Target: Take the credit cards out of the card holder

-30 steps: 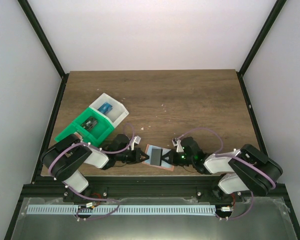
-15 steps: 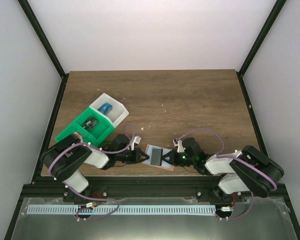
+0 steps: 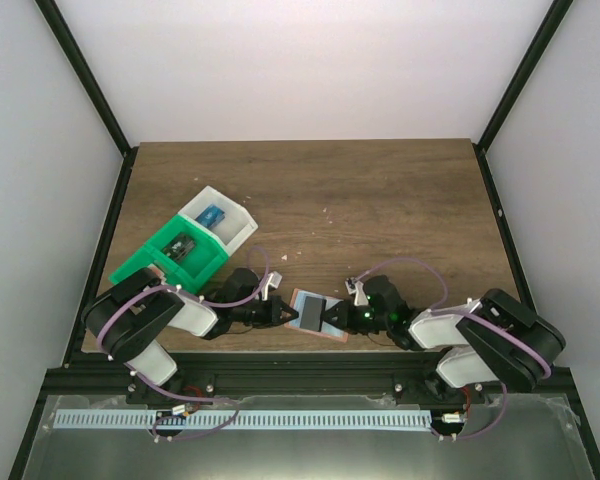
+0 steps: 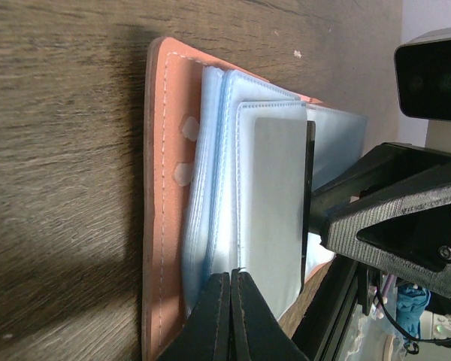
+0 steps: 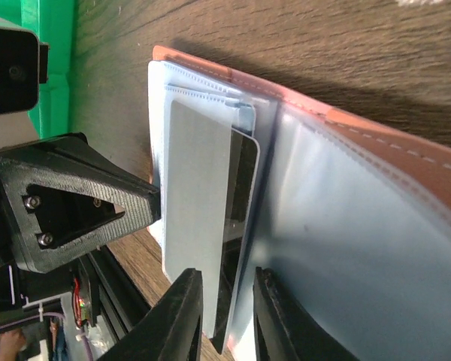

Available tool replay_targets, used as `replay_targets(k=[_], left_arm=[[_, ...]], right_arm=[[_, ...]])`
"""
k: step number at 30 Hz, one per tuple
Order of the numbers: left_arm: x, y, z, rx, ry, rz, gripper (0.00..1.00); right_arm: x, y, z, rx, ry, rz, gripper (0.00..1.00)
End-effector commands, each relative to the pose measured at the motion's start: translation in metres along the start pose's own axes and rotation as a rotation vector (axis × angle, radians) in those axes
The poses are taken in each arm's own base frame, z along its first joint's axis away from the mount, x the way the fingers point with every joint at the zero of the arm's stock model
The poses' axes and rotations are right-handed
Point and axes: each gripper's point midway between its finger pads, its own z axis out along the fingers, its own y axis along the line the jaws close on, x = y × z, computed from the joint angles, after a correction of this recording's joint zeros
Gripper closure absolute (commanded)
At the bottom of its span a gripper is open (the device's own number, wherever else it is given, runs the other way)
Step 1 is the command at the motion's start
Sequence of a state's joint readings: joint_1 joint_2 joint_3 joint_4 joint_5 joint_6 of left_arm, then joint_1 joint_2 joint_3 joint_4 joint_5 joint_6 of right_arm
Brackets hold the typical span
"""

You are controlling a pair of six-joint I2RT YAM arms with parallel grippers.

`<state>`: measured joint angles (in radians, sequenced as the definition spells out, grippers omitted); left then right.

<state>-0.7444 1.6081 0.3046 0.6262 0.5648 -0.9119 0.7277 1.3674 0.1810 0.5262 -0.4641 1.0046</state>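
Two grippers at the holder: left gripper shut (apparently pinning it), right gripper newly parted astride the dark card; regrasp needed.

Dark brown wood-grain tabletop, grain running left-right. Left side: green plastic tray and white plastic tray, touching, set diagonal, white one farther back. Near edge, centre: light-blue bifold card holder with salmon-orange edging, lying open, flat on wood. Few small white specks mid-table.
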Motion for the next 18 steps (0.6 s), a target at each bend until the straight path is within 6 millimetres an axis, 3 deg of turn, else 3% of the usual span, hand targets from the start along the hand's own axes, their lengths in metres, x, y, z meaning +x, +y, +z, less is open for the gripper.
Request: replay_targets(k=[1,12,18], left_arm=[[0.0168,0.0391,-0.0008,-0.142,0.03,-0.063,1.0],[0.0182,0.0395,0.0001,-0.139,0.035,-0.066,1.0],[0.018,0.0393,0.0007,-0.135,0.034,-0.065,1.0]], right_arm=[[-0.0083,0.0029,0.0032,0.002,-0.016,0.002,0.77],[-0.0089,0.0012,0.0075,0.001,-0.012,0.013,0.81],[-0.0089,0.0012,0.0047,0.004,-0.02,0.004,0.97]])
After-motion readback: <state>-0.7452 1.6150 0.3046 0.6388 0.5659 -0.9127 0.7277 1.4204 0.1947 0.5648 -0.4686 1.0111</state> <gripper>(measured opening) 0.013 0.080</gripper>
